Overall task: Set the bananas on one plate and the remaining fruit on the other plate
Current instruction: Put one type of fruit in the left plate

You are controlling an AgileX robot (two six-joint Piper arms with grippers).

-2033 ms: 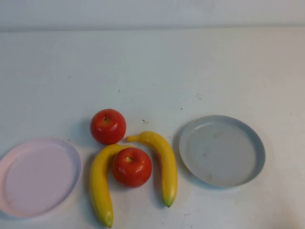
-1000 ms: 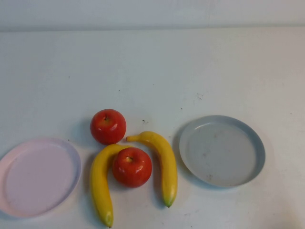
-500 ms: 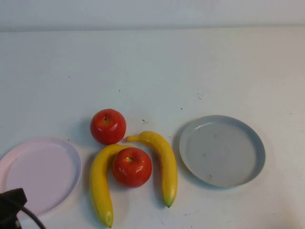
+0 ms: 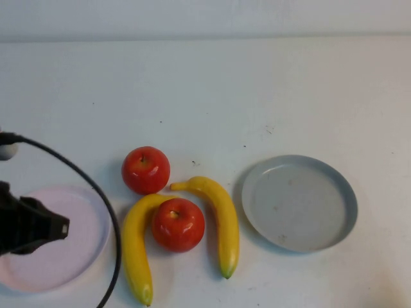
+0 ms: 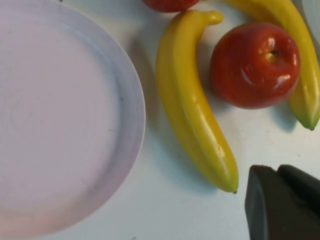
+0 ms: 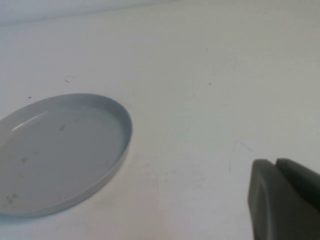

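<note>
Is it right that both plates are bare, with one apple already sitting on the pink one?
Not quite. The high view shows both apples on the table between the pink plate and grey-blue plate. Both plates are bare.

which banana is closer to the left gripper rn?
The left banana, the one curving beside the pink plate. The left gripper is above that plate's side; the right banana lies past the near apple. Right gripper is by the grey plate.
</note>
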